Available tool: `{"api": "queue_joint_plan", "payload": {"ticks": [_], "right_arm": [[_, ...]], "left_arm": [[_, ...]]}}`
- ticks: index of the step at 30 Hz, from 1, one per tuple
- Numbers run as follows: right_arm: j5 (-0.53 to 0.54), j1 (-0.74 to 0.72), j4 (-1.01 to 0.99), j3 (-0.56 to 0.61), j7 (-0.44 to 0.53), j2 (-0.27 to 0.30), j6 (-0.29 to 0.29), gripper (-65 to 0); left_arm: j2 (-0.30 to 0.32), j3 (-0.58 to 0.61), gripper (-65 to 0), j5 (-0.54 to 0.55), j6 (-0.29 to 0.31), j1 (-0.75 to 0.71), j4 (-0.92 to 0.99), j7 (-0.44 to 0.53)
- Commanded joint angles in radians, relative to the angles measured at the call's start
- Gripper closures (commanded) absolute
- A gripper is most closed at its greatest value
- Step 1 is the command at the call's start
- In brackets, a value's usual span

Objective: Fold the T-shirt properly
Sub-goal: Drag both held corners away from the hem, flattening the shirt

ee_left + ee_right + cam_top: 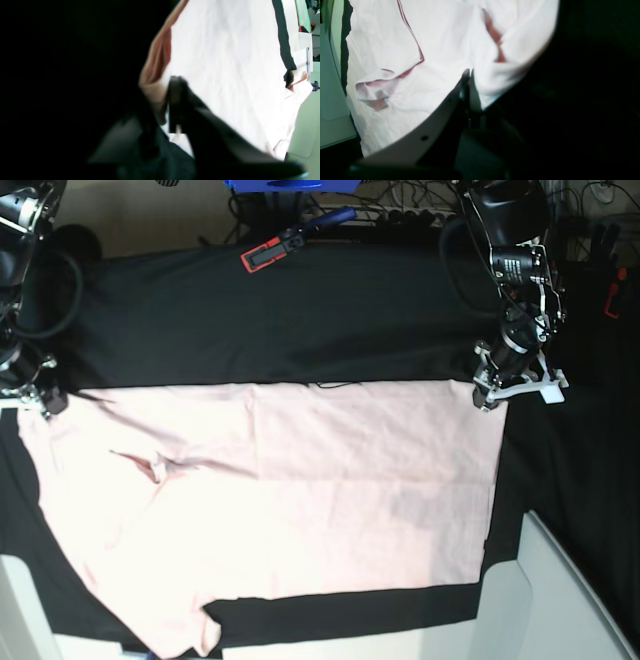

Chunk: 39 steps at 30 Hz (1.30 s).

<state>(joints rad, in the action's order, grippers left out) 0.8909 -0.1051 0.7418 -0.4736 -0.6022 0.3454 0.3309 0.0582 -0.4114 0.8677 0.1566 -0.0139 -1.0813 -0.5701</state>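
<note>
Here the large pale pink short-sleeved cotton T-shirt lies spread across the black-clothed tabletop, plain side up, its long upper edge running straight from one arm to the other. The left pincer sits at the shirt's upper corner on the right of the base view, and in the left wrist view its dark fingers are closed together on a bunched fold of the pink cloth, which rolls up darker pink beside them. The right pincer is at the opposite upper corner, on the left of the base view; seen from the right wrist camera its two tips meet, pinched on the pale fabric at its edge. From that camera a sleeve with a reddish seam line lies crumpled to the left of the pincer. In the base view a small raised wrinkle marks the shirt's left part, and the lower left portion trails down toward the near edge of the tabletop. A red and black clamp tool lies on the cloth well apart from the shirt, near the far edge.
</note>
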Motion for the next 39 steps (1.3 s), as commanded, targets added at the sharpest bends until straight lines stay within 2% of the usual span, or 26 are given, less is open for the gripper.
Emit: {"api": "queue_joint_plan", "payload": {"ticks": [1, 2, 3, 15, 21, 27, 30, 33, 36, 39], "right_arm": [[0.014, -0.015, 0.012, -0.006, 0.012, 0.021, 0.009, -0.1], [0.014, -0.015, 0.012, -0.006, 0.012, 0.021, 0.009, 0.0], [0.014, -0.014, 0.012, -0.006, 0.011, 0.021, 0.009, 0.0], [0.014, 0.017, 0.025, -0.006, 0.009, 0.021, 0.009, 0.0], [0.018, 0.071, 0.107, -0.014, 0.009, 0.021, 0.009, 0.0], [0.023, 0.169, 0.236, -0.017, 0.009, 0.021, 0.009, 0.0], [0.093, 0.221, 0.269, -0.017, 0.009, 0.021, 0.009, 0.0], [0.165, 0.261, 0.275, -0.015, 0.009, 0.024, 0.009, 0.0], [0.173, 0.292, 0.275, -0.015, 0.009, 0.025, 0.009, 0.0], [0.175, 0.325, 0.293, -0.015, 0.009, 0.024, 0.009, 0.0]], "left_arm": [[0.007, 0.003, -4.7, 0.006, 0.007, 0.009, -0.010, 0.005], [0.007, 0.003, -0.5, 0.006, 0.005, 0.007, -0.009, 0.005], [0.006, 0.001, 0.0, 0.009, 0.004, 0.007, -0.009, 0.005], [0.012, -0.007, 0.0, 0.006, 0.002, -0.099, -0.112, 0.012], [0.016, -0.007, 0.0, 0.003, 0.002, -0.125, -0.129, 0.012], [0.047, 0.001, 0.0, 0.003, 0.002, -0.162, -0.148, 0.012], [0.058, 0.001, 0.0, -0.003, 0.002, -0.176, -0.148, 0.012], [0.058, 0.001, 0.0, -0.069, 0.002, -0.185, -0.175, 0.012], [0.042, -0.001, 0.0, -0.153, 0.002, -0.222, -0.228, 0.012], [0.033, -0.008, 0.0, -0.170, 0.002, -0.257, -0.268, 0.012]]}}
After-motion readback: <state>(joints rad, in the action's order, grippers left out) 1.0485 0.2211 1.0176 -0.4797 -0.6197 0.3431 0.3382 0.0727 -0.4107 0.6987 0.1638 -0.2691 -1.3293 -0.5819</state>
